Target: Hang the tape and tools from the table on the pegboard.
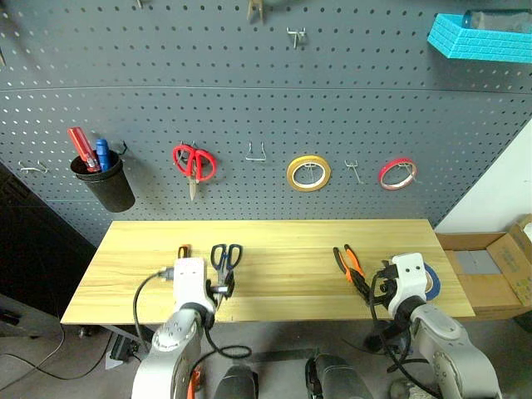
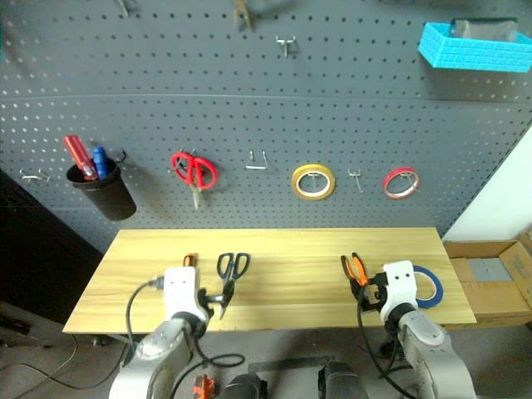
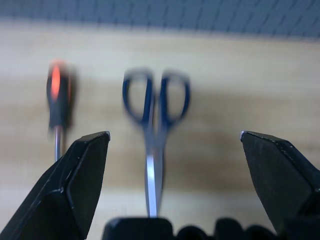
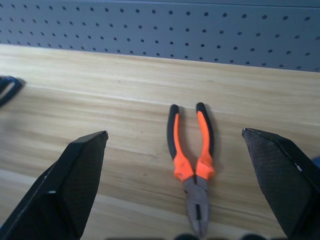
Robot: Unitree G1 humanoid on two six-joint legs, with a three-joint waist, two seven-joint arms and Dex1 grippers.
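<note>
On the light wood table [image 1: 283, 237] lie a small orange-and-black screwdriver [image 3: 58, 100], dark-handled scissors [image 3: 155, 115], orange-and-black pliers [image 4: 192, 160] and a blue tape roll [image 2: 431, 285]. The roll is partly hidden behind my right wrist, near the table's right end. My left gripper [image 3: 175, 135] is open just in front of the scissors, whose blades point toward it. My right gripper [image 4: 175, 132] is also open, with the pliers lying between its fingers' line of sight, jaws toward me. Neither gripper touches anything. The dark grey pegboard [image 1: 249, 100] rises behind the table.
The pegboard carries red-handled scissors [image 1: 194, 163], a yellow tape ring [image 1: 308, 173], a red tape ring [image 1: 397, 173], a black cup of pens [image 1: 104, 181] and a turquoise basket [image 1: 480, 37]. Bare hooks [image 1: 256, 153] hang between them. A cardboard box [image 1: 490, 270] sits to the right.
</note>
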